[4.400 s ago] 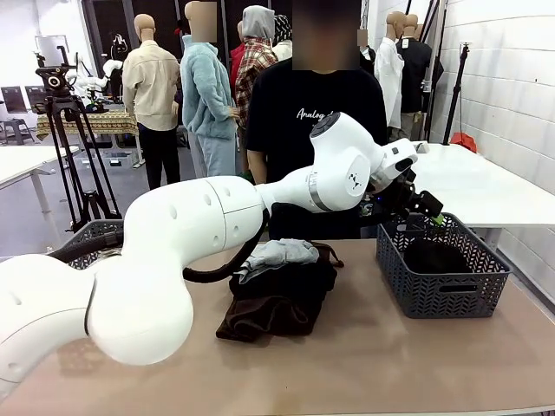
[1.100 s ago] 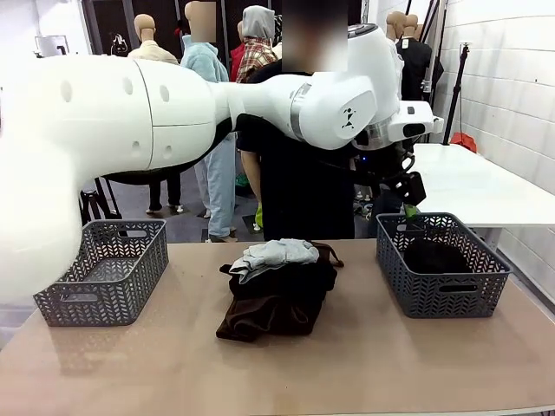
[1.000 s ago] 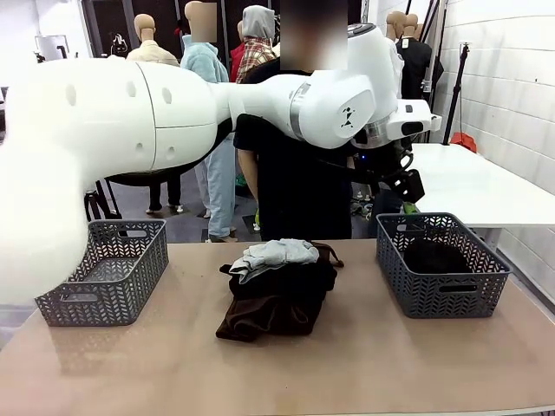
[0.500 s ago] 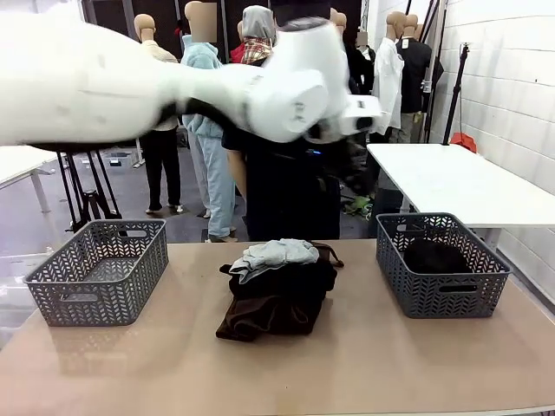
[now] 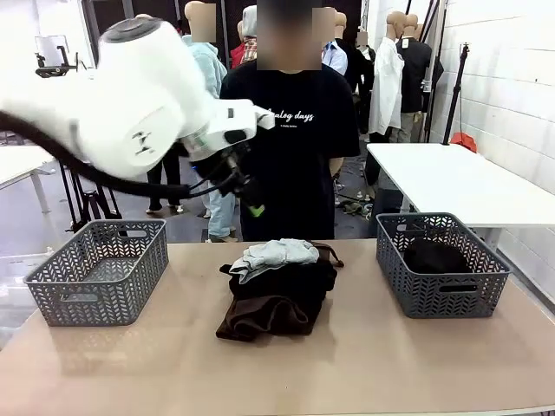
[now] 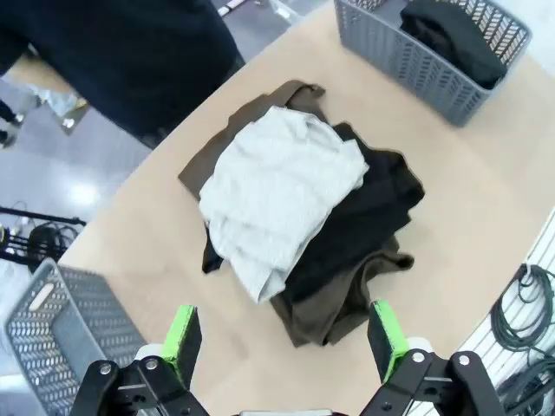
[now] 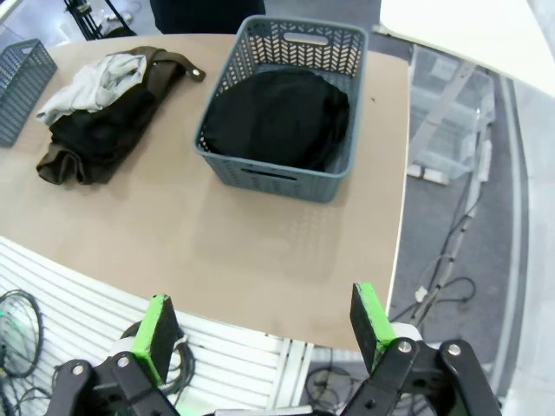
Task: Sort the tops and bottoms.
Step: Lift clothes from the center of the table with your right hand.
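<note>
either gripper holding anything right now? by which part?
Nothing is held. The left gripper hangs open above the garment pile, touching nothing; the right gripper is open and empty too.

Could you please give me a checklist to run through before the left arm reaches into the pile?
1. Jaws of the left gripper open, empty: ok.
2. It hangs above the pile, pale grey-blue garment on top, uncovered: ok.
3. Whether the black garment and brown garment beneath would lift along: cannot tell.
4. The right gripper open, away from the pile: ok.
5. Hands of the person off the pile: ok.
6. The right basket has room beside the second black garment: ok.
</note>
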`<state>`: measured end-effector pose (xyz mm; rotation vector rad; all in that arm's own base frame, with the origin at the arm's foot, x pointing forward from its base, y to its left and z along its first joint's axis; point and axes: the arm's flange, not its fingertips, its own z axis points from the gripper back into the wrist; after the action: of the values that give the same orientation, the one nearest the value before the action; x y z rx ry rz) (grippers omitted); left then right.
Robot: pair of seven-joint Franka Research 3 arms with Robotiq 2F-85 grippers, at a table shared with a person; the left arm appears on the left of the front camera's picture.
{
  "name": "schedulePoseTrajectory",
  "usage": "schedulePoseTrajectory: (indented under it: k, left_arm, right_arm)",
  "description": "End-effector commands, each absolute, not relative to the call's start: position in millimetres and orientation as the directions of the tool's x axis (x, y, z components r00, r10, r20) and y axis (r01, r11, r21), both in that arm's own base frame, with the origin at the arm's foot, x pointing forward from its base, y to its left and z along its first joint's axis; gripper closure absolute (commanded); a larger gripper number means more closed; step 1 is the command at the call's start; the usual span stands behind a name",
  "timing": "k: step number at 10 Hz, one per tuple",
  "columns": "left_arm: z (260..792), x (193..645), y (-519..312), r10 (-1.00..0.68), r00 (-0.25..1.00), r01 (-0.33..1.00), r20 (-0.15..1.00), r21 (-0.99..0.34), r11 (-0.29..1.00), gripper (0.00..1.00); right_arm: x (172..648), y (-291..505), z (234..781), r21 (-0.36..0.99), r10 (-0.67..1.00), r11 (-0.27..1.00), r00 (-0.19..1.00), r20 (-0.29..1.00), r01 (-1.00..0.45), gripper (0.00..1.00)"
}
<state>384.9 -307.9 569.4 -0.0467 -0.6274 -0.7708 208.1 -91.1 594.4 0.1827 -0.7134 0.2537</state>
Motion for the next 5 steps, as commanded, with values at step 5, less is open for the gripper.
schedulePoseTrajectory:
  k: [5]
  left_arm:
    - [570.5, 373.4, -301.2, -0.627, 0.551, 0.649, 0.551, 0.189, 0.737, 0.0]
  right_arm:
    - [207.6, -90.6, 592.9, 0.078, 0.173, 0.953, 0.732, 0.659, -0.294, 0.0]
